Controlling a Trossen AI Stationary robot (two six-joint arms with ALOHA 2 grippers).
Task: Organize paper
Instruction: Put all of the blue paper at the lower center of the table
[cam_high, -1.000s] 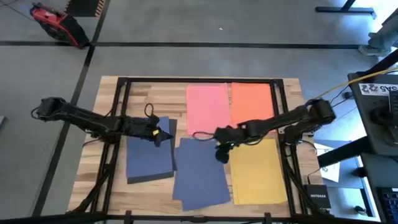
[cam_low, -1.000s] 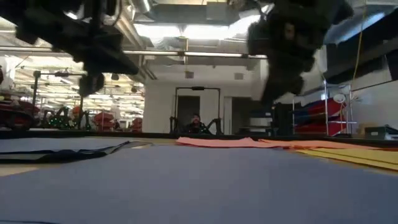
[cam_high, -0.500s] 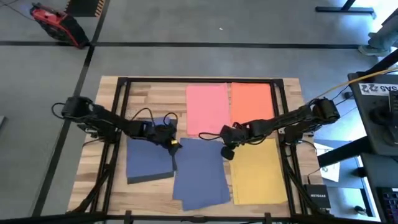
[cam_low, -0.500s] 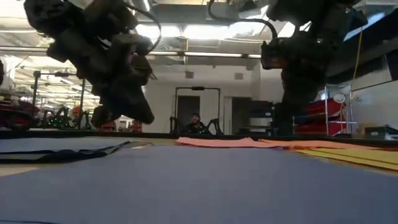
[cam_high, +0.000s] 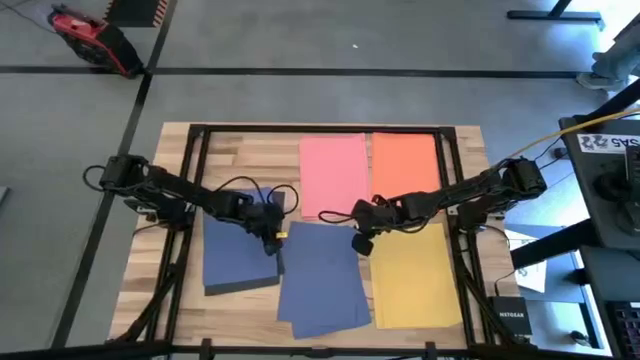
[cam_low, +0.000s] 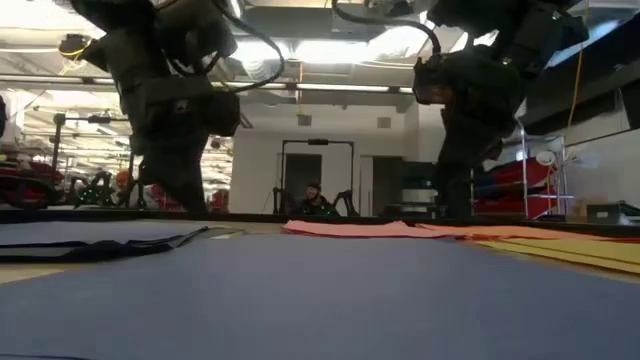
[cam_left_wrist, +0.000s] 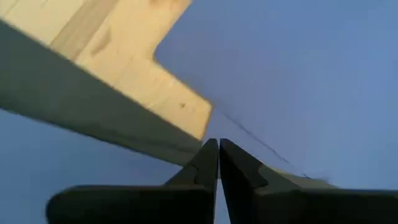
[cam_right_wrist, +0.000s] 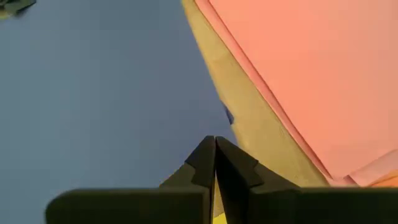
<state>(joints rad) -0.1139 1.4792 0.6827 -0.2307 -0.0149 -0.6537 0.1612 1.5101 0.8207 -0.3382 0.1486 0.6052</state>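
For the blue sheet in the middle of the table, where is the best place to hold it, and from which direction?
Probably its two far corners. The blue sheet lies flat, its left edge overlapping more blue paper, but the far edge meets bare wood. The left gripper and right gripper, both shut, already sit at those corners. I would come from above, pinching each corner from the far side.

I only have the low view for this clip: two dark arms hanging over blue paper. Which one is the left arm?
Observer: The one on that picture's left. From above, the left gripper sits at the blue sheet's far left corner.
Operator: Are its fingers open?
Observer: No, the left wrist view shows them pressed together.
Operator: And the right gripper?
Observer: Also shut, at the same sheet's far right corner, beside the yellow paper.
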